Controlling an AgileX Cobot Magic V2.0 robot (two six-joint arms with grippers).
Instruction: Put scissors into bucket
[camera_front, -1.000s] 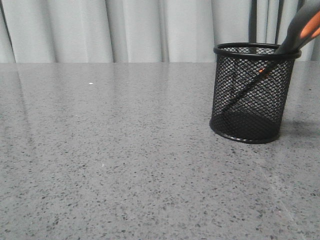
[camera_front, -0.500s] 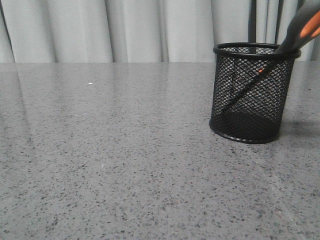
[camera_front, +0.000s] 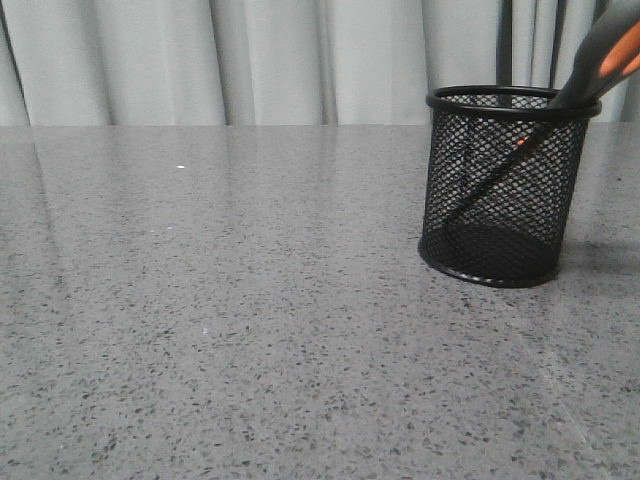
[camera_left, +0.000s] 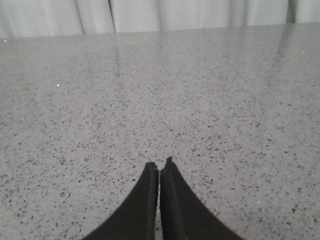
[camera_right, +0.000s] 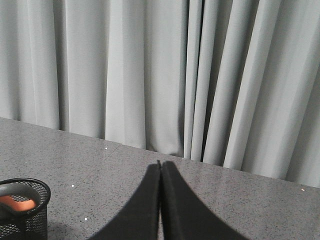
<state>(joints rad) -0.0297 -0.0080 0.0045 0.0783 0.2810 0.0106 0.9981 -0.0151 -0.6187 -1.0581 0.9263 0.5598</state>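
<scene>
The bucket, a black wire-mesh cup, stands upright on the table at the right in the front view. The scissors stand tilted inside it, blades down behind the mesh, dark grey and orange handles leaning over the rim to the upper right. In the right wrist view the bucket shows at the edge with an orange-lined handle in it. My left gripper is shut and empty over bare table. My right gripper is shut and empty, apart from the bucket. Neither gripper shows in the front view.
The grey speckled table stretches wide to the left of the bucket. Pale curtains hang behind its far edge.
</scene>
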